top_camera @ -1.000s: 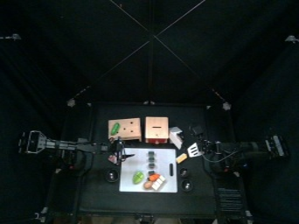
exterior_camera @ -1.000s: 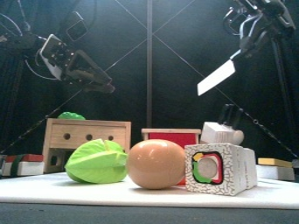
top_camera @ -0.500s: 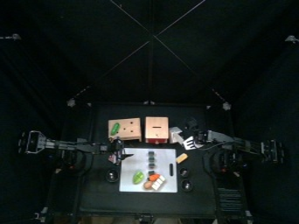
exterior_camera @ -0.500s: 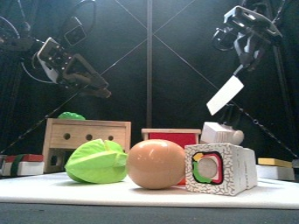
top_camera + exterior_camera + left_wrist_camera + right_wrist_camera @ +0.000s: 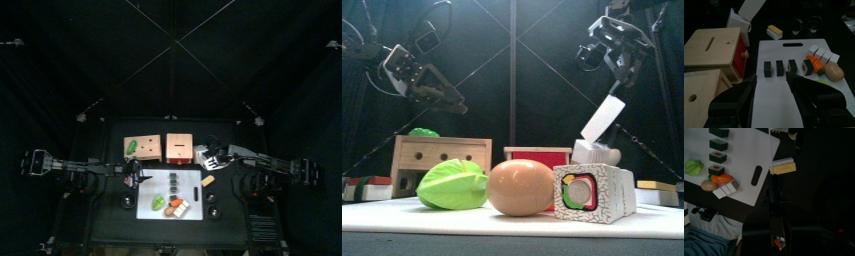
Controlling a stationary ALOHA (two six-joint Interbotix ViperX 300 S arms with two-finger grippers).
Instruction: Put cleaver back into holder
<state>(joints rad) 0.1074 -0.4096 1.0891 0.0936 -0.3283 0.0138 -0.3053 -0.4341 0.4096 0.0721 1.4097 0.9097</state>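
Blk table (image 5: 102, 215): 1 cleaver (image 5: 604, 118), 1 holder (image 5: 714, 47), 2 claws.

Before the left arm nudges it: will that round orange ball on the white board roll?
Probably rolls: the ball looks smooth and round on the flat board. Likely rigid and light, like a painted toy. The green piece and white block sit close on either side, so it may stop against them.
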